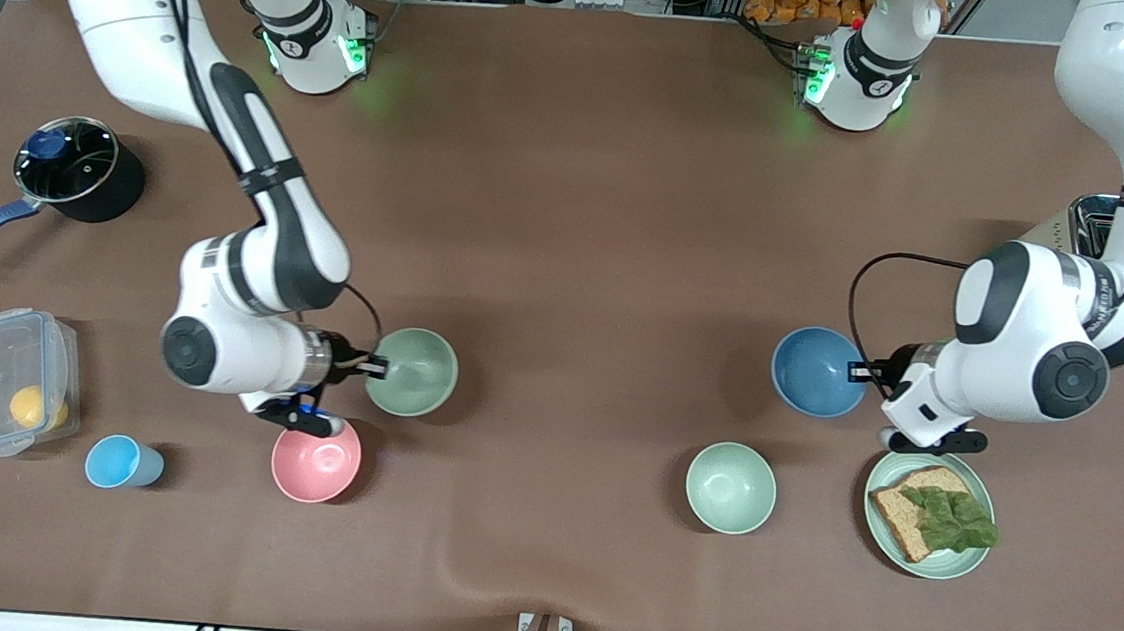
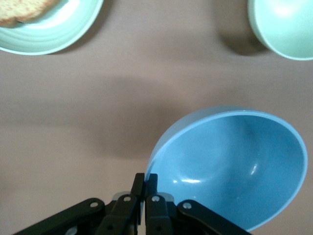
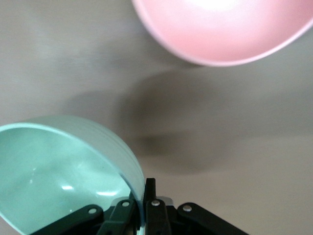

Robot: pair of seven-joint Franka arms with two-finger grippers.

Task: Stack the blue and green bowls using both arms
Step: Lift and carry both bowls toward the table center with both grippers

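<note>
Room lies open between the bowls. Left gripper (image 1: pixel 866 372) pinches the blue bowl (image 1: pixel 815 372) rim; right gripper (image 1: pixel 379 366) pinches the plain sage green bowl (image 1: pixel 413 372) rim

Robotics lab: two arms bolted at brown-covered table (image 1: pixel 571 206), cables and aluminium framing along edge.

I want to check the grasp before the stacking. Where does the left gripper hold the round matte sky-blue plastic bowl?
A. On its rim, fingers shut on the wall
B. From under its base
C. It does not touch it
A: the left gripper pinches the rim of the round matte sky-blue plastic bowl.
</note>
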